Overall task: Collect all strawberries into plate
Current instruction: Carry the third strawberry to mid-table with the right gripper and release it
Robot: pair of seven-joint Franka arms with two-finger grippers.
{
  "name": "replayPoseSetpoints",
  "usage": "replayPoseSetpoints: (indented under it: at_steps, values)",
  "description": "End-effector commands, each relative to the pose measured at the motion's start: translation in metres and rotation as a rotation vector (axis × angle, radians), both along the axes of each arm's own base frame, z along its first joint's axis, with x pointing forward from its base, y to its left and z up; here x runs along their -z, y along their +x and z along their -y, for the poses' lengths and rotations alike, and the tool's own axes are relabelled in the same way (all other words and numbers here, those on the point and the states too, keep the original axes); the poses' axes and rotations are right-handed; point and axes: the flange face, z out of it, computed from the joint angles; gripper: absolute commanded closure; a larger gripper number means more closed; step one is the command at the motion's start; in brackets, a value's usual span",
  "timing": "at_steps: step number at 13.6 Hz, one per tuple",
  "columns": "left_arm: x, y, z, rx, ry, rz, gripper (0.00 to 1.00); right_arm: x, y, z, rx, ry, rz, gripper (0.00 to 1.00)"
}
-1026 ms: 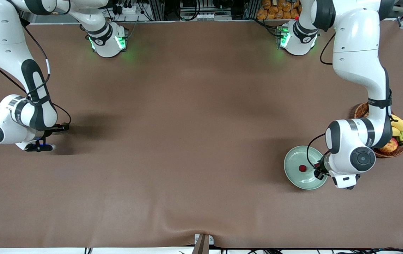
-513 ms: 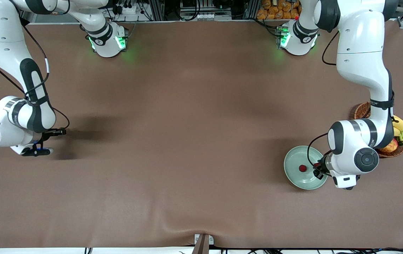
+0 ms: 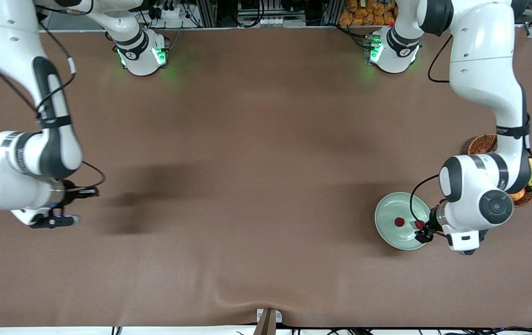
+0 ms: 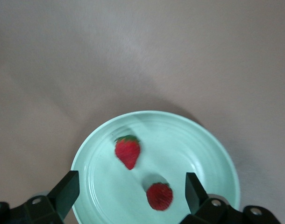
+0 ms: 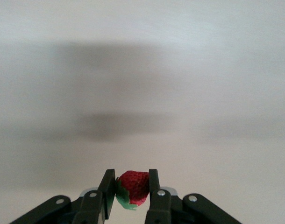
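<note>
Meanwhile, the left gripper [image 4: 128, 198] hung over the plate [image 3: 385, 227] with its fingers wide apart and nothing between them. The plate stood on the table [image 3: 256, 163] toward the left arm's end, near a basket [image 3: 482, 145] of fruit. Two strawberries lay in the plate, a little apart from each other: one berry [image 4: 127, 151] with its green top showing, and a second berry [image 4: 160, 196] just under the gripper. At the right arm's end of the table, the right gripper [image 5: 132, 189] was up above the bare brown table, closed on a third berry [image 5: 133, 187], which sat pinched between both fingers.
</note>
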Motion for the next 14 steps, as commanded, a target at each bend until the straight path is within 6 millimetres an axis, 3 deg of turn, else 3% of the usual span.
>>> replayPoseSetpoints:
  at_steps: [1,3,7,10,12,14]
  values:
    - [-0.052,-0.006,-0.001,0.017,-0.027,0.030,0.00,-0.012,-0.011,-0.095,0.021,-0.024,0.000,0.90]
    - [-0.087,-0.010,0.012,0.037,-0.040,0.046,0.00,-0.012,-0.023,-0.154,0.068,0.016,-0.010,0.91]
    - [-0.095,-0.013,0.048,0.128,0.040,0.059,0.00,-0.001,-0.052,-0.251,0.075,0.146,-0.063,0.91]
    - [-0.116,-0.012,0.060,0.151,0.034,0.093,0.00,0.016,-0.066,-0.300,0.064,0.208,-0.074,0.90]
    - [-0.124,-0.019,0.099,0.195,0.027,0.107,0.00,0.040,-0.075,-0.333,0.067,0.242,-0.055,0.88]
    - [-0.131,-0.022,0.107,0.195,0.023,0.115,0.00,0.060,-0.083,-0.350,0.074,0.258,-0.061,0.85]
